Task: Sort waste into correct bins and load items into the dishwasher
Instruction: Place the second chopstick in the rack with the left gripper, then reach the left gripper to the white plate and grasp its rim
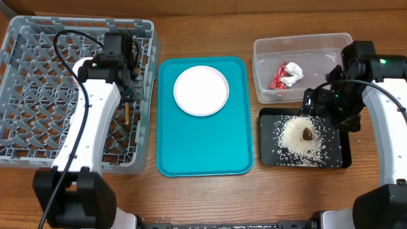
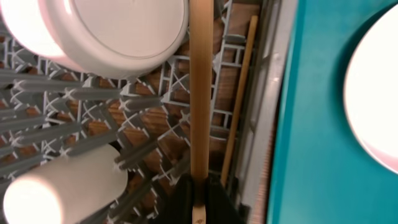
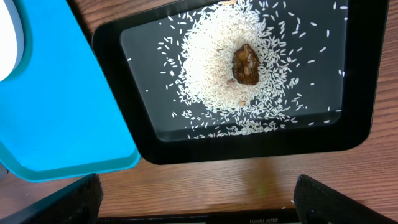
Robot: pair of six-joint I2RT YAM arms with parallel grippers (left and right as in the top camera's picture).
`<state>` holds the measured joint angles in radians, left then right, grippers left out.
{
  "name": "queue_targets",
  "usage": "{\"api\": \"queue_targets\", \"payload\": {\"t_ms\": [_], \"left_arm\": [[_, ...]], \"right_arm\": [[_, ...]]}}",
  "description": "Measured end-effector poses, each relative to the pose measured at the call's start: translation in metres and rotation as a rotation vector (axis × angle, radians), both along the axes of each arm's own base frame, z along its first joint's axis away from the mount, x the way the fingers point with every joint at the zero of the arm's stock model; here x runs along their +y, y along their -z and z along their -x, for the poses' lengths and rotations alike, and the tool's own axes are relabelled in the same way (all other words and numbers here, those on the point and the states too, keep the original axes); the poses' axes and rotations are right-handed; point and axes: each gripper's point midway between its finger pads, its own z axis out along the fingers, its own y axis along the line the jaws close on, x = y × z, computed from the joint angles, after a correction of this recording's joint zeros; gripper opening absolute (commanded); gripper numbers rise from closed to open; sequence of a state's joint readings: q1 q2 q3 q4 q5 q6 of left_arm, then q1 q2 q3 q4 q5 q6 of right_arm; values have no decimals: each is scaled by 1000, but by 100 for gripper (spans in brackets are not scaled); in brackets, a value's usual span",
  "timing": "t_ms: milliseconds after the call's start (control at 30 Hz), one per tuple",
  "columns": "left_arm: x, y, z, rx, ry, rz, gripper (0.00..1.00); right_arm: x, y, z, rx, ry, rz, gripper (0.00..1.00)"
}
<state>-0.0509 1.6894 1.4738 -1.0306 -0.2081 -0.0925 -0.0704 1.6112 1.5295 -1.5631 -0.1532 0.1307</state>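
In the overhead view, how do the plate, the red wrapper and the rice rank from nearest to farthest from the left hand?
1. The plate, on the teal tray, just right of the left hand.
2. The wrapper, in the clear tub, farther right.
3. The rice, on the black tray, far right.

The left arm (image 1: 89, 127) reaches up on the left side of the teal tray (image 1: 203, 146), to near its top left corner. The left gripper (image 2: 199, 186) is pinched tight on one chopstick (image 2: 199, 93). The right arm (image 1: 386, 127) bends in on the right side of the table. The right gripper (image 3: 199, 202) points down with its fingers (image 3: 62, 202) spread wide, holding nothing.
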Motion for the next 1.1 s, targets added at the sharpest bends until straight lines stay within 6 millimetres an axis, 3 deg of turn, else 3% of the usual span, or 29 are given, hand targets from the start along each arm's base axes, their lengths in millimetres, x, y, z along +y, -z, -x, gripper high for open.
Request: {"api": "queue_targets", "payload": {"t_ms": [100, 133, 200, 367, 467, 633, 833, 967, 1100], "left_arm": [[1, 14, -2, 38, 22, -3, 15], [0, 16, -3, 47, 30, -3, 22], [-1, 19, -3, 56, 43, 3, 52], [-13, 20, 0, 73, 83, 62, 58], [-29, 11, -1, 69, 113, 151, 62], [-81, -16, -21, -31, 245, 302, 66], [-162, -22, -15, -69, 510, 306, 73], [-206, -10, -8, -60, 638, 262, 75], [-234, 23, -2, 7, 700, 231, 75]], "right_arm": [[0, 0, 0, 0, 0, 0, 100], [0, 0, 0, 1, 0, 0, 100], [0, 0, 0, 0, 0, 0, 100], [0, 0, 0, 0, 0, 0, 100], [0, 0, 0, 0, 0, 0, 100], [0, 0, 0, -1, 0, 0, 100], [0, 0, 0, -1, 0, 0, 100], [0, 0, 0, -1, 0, 0, 100], [0, 0, 0, -1, 0, 0, 100]]}}
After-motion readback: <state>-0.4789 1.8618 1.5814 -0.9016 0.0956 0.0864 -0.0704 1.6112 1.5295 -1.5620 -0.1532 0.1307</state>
